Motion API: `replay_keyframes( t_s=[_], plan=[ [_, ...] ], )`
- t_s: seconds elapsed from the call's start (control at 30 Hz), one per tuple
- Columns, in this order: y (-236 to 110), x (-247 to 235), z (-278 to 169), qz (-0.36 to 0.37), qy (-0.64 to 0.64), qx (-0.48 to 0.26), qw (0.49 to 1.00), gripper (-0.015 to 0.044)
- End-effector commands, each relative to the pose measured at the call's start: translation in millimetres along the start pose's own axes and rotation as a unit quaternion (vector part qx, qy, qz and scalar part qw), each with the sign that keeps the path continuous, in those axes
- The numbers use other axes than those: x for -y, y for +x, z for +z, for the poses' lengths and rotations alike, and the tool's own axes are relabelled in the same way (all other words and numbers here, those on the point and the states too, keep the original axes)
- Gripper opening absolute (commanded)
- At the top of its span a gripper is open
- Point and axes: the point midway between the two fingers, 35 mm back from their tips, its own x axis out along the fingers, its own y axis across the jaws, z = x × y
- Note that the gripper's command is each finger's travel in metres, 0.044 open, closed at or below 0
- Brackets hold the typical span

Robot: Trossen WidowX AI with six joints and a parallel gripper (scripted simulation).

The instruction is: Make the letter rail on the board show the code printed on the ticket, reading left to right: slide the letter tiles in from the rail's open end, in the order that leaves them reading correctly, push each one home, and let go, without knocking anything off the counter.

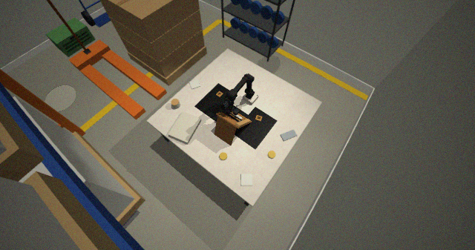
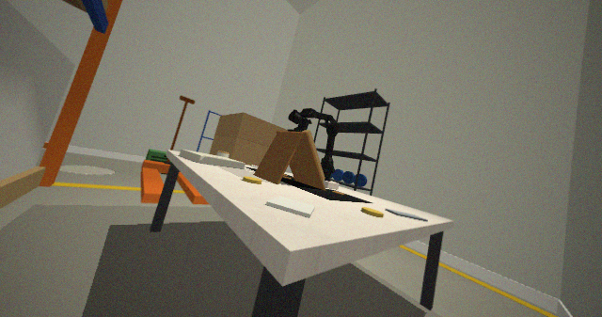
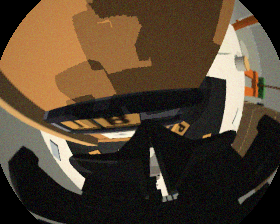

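Note:
The brown sloped board (image 1: pixel 225 130) (image 2: pixel 288 156) (image 3: pixel 51 50) stands on the black mat (image 1: pixel 209 101) in the middle of the white table (image 1: pixel 289 102). Its dark letter rail (image 3: pixel 134 111) runs across the wrist view, with orange tiles (image 3: pixel 91 124) sitting in its left part. My gripper (image 1: pixel 234 113) (image 3: pixel 147 123) is shut with nothing between the fingers and hangs close over the rail at the board's top. An orange tile (image 3: pixel 181 127) shows just past the fingertips at the rail. Two more orange tiles (image 1: pixel 219 93) (image 1: pixel 258 118) lie on the mat. I can read a B and a P among the letters.
Two yellow discs (image 1: pixel 223 156) (image 1: pixel 272 154), a white pad (image 1: pixel 246 179), a grey card (image 1: pixel 289 135), a white card (image 1: pixel 194 84), a tan cylinder (image 1: pixel 175 102) and a flat white tray (image 1: pixel 184 127) lie around the table. Shelving and cardboard boxes stand beyond it.

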Motion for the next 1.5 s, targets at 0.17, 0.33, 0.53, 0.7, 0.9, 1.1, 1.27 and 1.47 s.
replay_keyframes(
  t_s=[0.17, 0.33, 0.53, 0.7, 0.9, 1.1, 1.27, 1.47],
  plan=[
    [4.0, -0.4, 4.4, 0.002, 0.001, 0.0, 1.0, 0.0],
    [5.8, -0.3, 6.1, 0.002, 0.001, 0.0, 1.0, 0.0],
    [6.6, -0.3, 6.8, 0.002, 0.001, 0.0, 1.0, 0.0],
    [5.1, -1.7, 5.4, 0.002, 0.001, 0.0, 1.0, 0.0],
    [4.5, -3.9, 4.9, 0.002, 0.001, 0.0, 1.0, 0.0],
    [4.6, -5.9, 4.8, 0.002, 0.001, 0.0, 1.0, 0.0],
    [4.8, -7.6, 4.8, 0.002, 0.001, 0.0, 1.0, 0.0],
    [5.2, -9.6, 4.9, 0.002, 0.001, 0.0, 1.0, 0.0]
  ],
)
